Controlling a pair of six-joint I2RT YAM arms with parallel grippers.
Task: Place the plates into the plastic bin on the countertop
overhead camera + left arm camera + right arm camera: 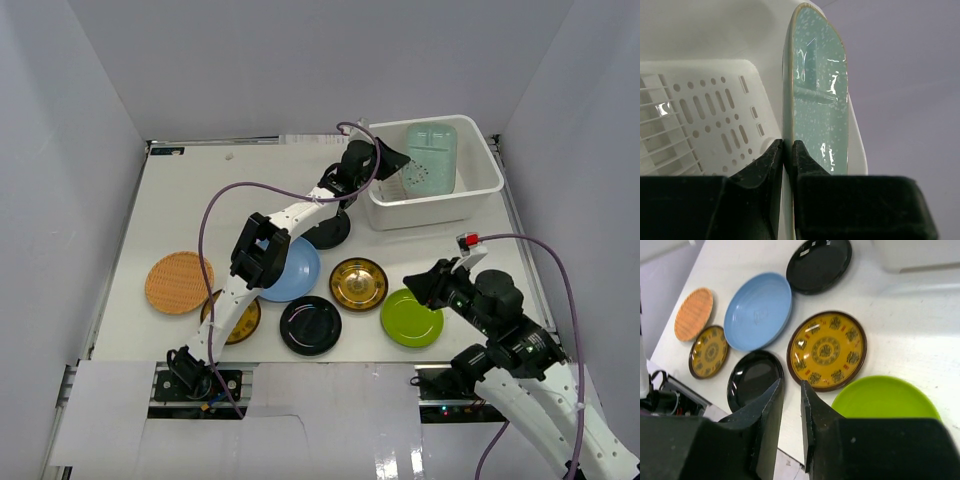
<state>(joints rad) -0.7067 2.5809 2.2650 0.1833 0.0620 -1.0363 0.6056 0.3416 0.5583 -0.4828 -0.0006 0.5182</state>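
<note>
My left gripper reaches over the white plastic bin and is shut on the edge of the pale green squarish plate, which stands on edge inside the bin. The other plates lie on the countertop: woven orange, light blue, black, gold patterned, lime green. A second black plate and a patterned yellow one lie partly under the left arm. My right gripper hovers open and empty above the gap between gold patterned plate and lime green plate.
Grey walls close in the countertop on three sides. The left arm's purple cable arcs over the plates. The bin stands at the back right, close to the right wall. The right arm hangs over the front right corner.
</note>
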